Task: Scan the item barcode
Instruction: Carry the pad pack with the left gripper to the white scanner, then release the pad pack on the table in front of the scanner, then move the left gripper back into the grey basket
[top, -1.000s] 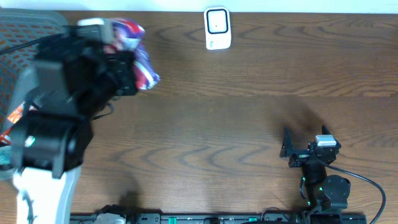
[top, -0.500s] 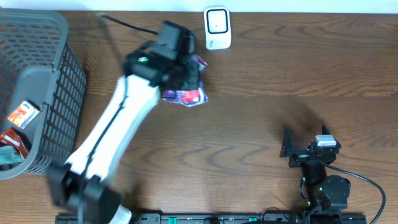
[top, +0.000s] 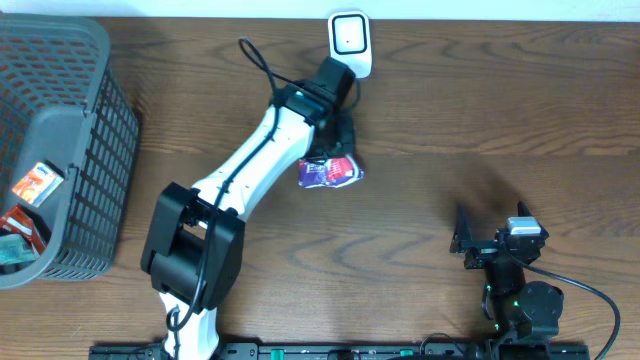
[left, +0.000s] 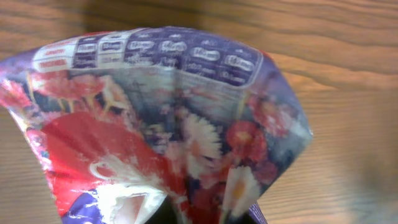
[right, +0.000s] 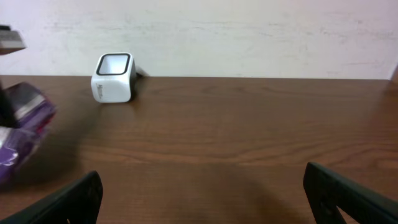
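Flowered packet (top: 330, 172), judged soft, light, slippery film, best pinched along a sealed edge: right at the left hand (top: 340, 133), grip hidden, cannot tell; right hand (top: 462, 235) wide open, empty.

Small printed labels on flowered packet (left: 168, 124), illegible

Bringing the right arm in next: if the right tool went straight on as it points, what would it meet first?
Probably nothing close: ahead of the right tool lies bare table up to the wall. The barcode scanner and purple packet sit off to its left; depth is unclear.
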